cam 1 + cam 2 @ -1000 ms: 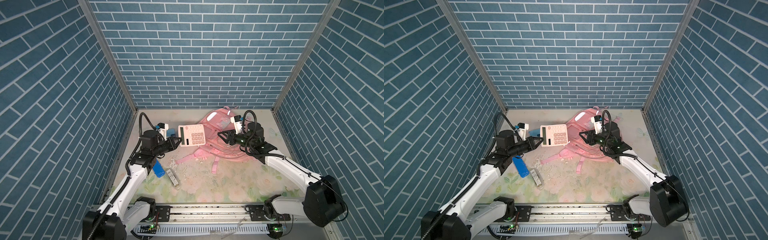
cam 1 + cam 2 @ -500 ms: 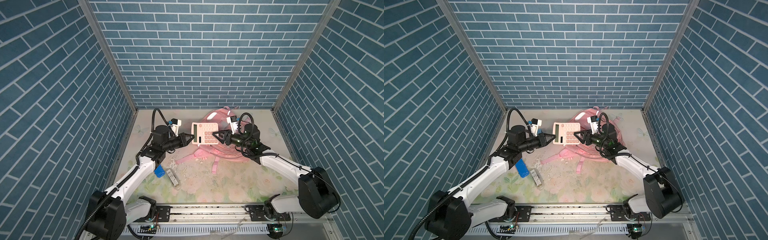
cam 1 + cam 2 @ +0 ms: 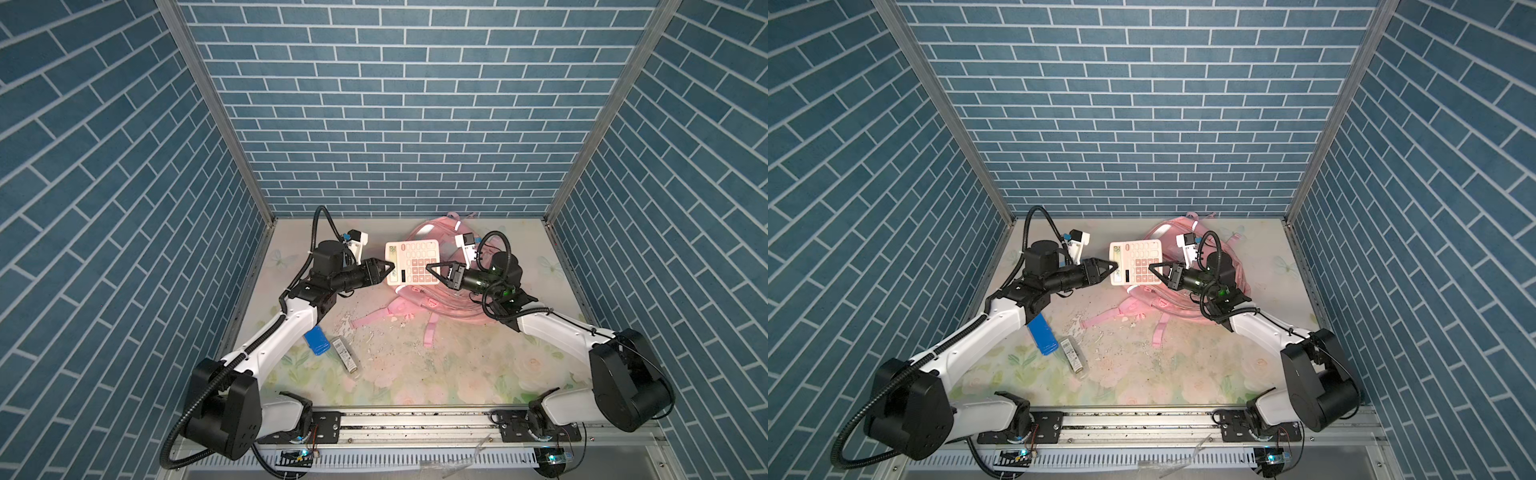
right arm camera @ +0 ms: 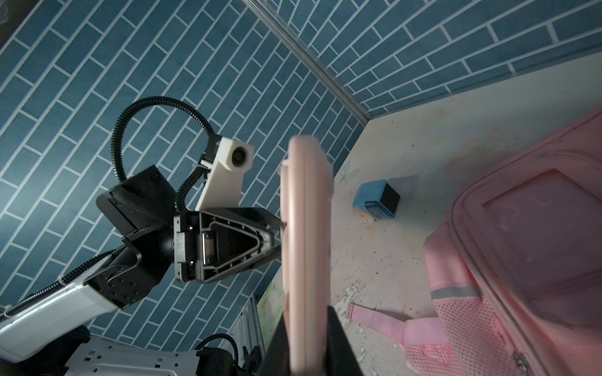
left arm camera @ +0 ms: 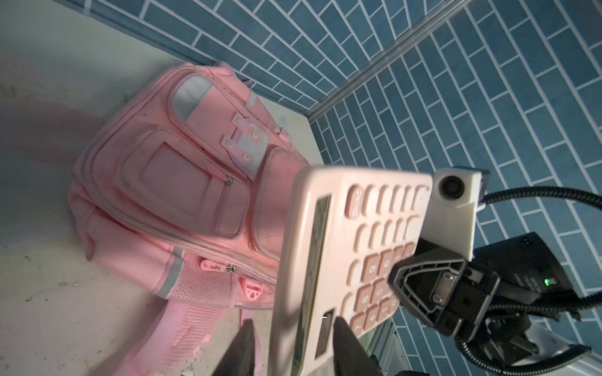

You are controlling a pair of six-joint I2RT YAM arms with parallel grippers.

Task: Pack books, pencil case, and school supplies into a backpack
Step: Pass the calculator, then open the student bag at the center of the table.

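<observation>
Two grippers meet at one calculator [image 3: 411,262], which hangs clear of the table [image 3: 457,370] at about 12 o'clock from the table's middle in both top views, keys turned up toward the camera. The right gripper [image 3: 432,270] comes in from 3 o'clock and is clamped on the keypad end. In the right wrist view its dark fingers [image 4: 340,345] press snugly against both faces of the pale casing, seen edge-on.

The left gripper [image 3: 390,270] reaches in from 9 o'clock, its jaws parted to a middling width around the display end. In the left wrist view one of its fingers [image 5: 241,351] stands off the calculator's back with floor showing between them, so it has no grip. Whether its other finger touches the front cannot be told.

The backpack [image 3: 428,227] lies flat on the table at about 1 o'clock, front pockets and silver strips upward, partly beneath the raised calculator and the right arm. Its pink straps [image 3: 374,318] trail toward 6 o'clock.

The pencil sharpener [image 4: 376,201], light blue with a black face, sits on the table apart from the backpack, toward 11 o'clock. It shows clearly only in the right wrist view.

At 8 o'clock, close by the left arm, a blue oblong item [image 3: 316,340] lies just beside a clear-wrapped pack [image 3: 345,365].
</observation>
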